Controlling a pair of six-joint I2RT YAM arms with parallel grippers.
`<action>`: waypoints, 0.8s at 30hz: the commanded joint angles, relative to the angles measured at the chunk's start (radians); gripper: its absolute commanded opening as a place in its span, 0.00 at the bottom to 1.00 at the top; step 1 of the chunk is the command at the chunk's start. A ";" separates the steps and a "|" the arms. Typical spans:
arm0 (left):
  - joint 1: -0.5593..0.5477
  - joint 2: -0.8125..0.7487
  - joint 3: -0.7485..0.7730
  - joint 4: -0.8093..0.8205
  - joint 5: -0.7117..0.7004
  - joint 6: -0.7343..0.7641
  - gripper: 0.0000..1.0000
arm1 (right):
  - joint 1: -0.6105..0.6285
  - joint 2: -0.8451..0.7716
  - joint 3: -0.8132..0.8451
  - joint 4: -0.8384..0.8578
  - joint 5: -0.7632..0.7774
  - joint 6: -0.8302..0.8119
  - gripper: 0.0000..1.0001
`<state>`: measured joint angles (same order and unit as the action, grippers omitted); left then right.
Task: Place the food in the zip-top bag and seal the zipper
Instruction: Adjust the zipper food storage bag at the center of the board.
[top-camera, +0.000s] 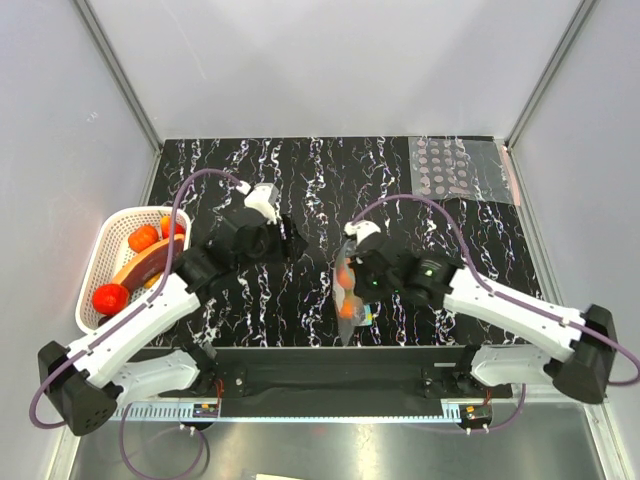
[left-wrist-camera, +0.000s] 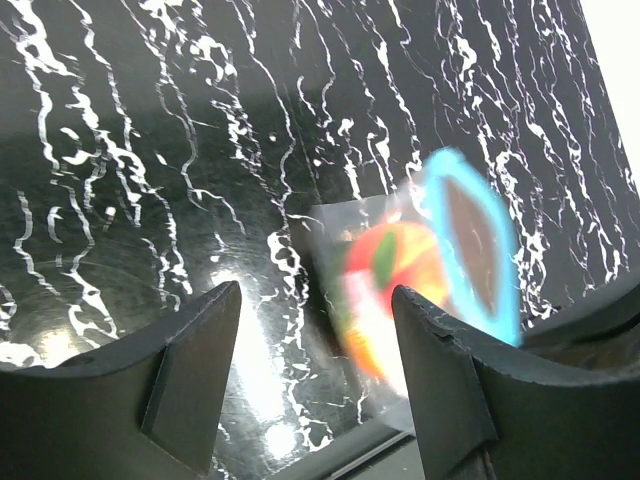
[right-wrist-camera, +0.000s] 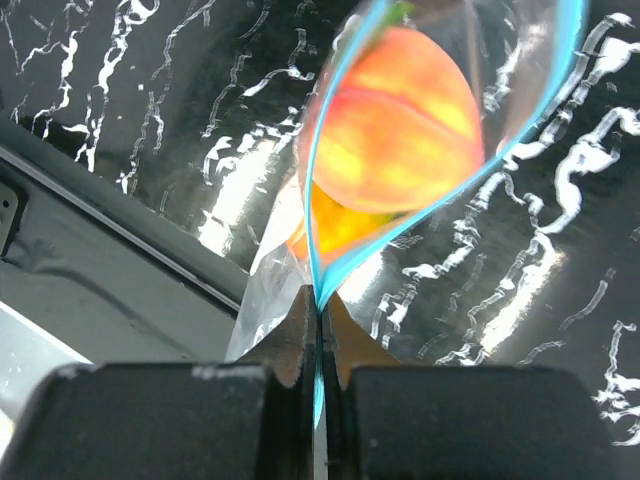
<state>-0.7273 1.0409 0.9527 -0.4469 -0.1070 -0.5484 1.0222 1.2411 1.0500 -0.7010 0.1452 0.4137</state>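
Right gripper (right-wrist-camera: 318, 318), jaws pinching one zipper (right-wrist-camera: 308, 215) end, held the zip-top bag (top-camera: 347, 295) at lower centre, food (right-wrist-camera: 400, 120) inside, mouth gaping; left gripper (left-wrist-camera: 315, 335) had jaws spread. Sealing looked due next: pressing along the zipper.

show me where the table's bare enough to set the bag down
Bare: the far strip of black marbled table, between the left tool and the clear grey-dotted sheet, and the patch between that sheet and the right arm. Crowded: the middle, where the right tool pinches the clear blue-zippered bag, and the left edge, taken by the white basket.
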 joint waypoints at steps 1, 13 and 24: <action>0.005 -0.030 -0.011 -0.015 -0.039 0.042 0.67 | -0.063 -0.091 -0.054 0.067 -0.125 -0.067 0.00; 0.014 -0.030 -0.026 -0.007 -0.030 0.061 0.67 | -0.097 -0.129 -0.093 0.023 -0.070 -0.052 0.00; 0.121 -0.004 -0.049 0.019 0.102 0.028 0.67 | -0.071 0.038 0.071 0.076 -0.196 -0.090 0.00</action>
<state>-0.6151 1.0279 0.9199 -0.4805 -0.0933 -0.5030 0.9344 1.2488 1.0492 -0.6880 0.0086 0.3489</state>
